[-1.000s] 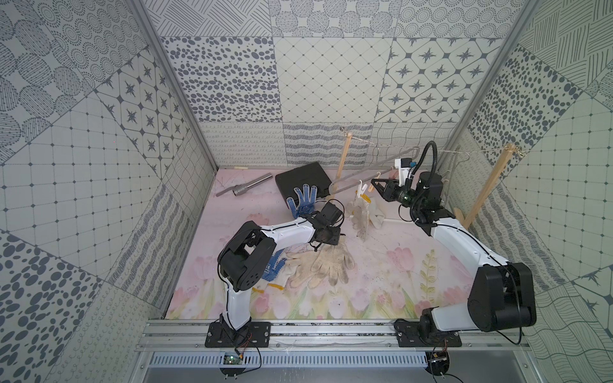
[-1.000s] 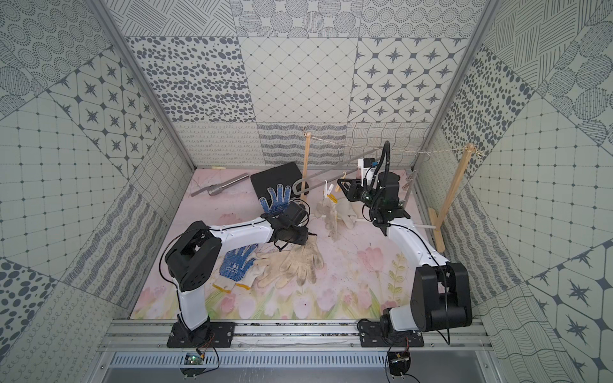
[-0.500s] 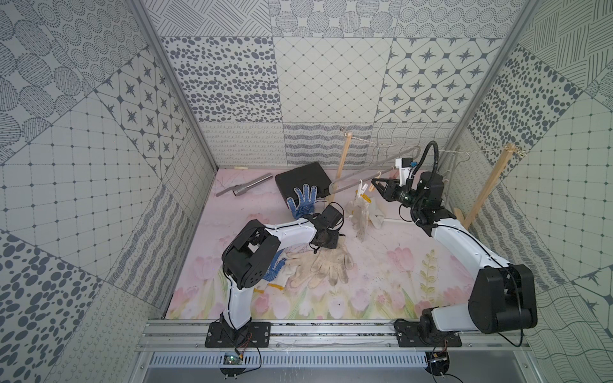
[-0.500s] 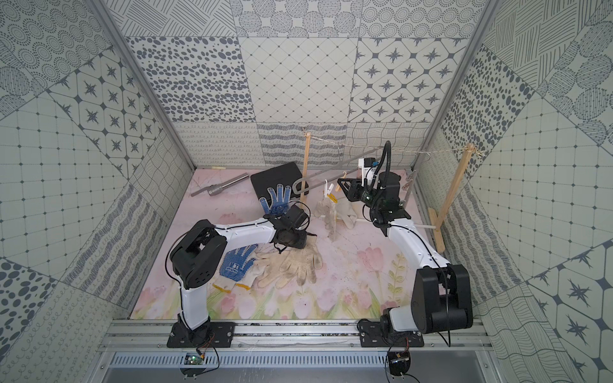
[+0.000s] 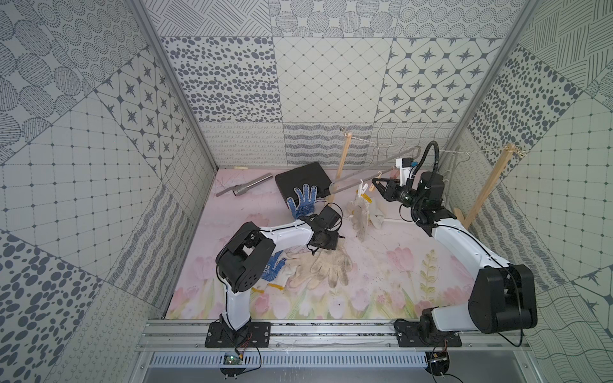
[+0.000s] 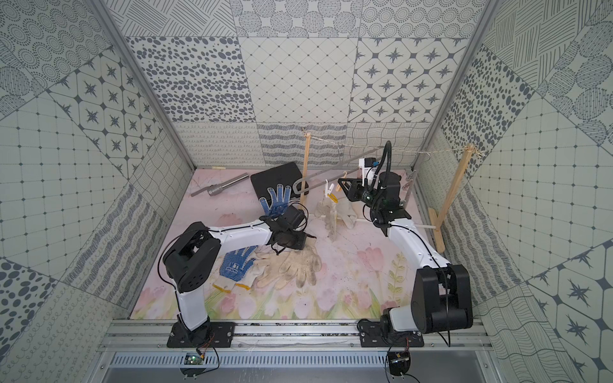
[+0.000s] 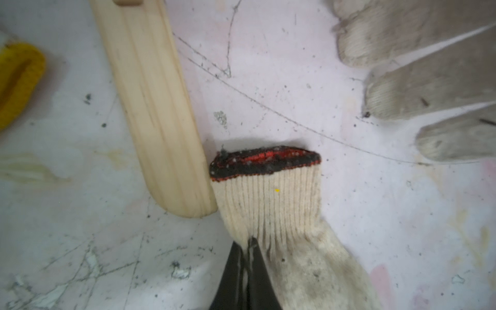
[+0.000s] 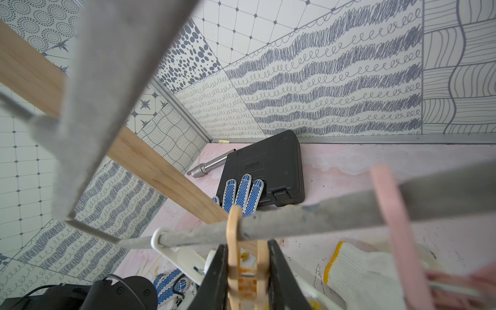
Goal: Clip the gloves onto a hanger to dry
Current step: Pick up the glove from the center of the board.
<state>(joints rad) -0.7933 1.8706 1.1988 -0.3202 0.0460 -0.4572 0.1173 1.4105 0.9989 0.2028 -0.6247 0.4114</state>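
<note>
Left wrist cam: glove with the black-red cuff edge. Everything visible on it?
The glove is cream knit with a ribbed cuff, its flattened opening trimmed black and red; the body is dirt-stained. It lies on the pink table, cuff side against the rounded end of a wooden slat. The left end effector is shut, pinching fabric at the cuff's base. The finger end is out of frame.

black case [image 5: 303, 180] — near back wall | steel tube [image 5: 243, 188] beside it | wooden posts [image 5: 341, 159] — strung

You count two blue-dotted gloves [image 5: 303, 200], one on the black case [image 5: 298, 175], two wooden posts [image 5: 340, 162] right of it, one metal tube [image 5: 247, 186] left of it, three pegs [image 8: 234, 230], one grey hanger [image 8: 322, 214], cream gloves [image 5: 325, 265] overlapping, tally unclear.
</note>
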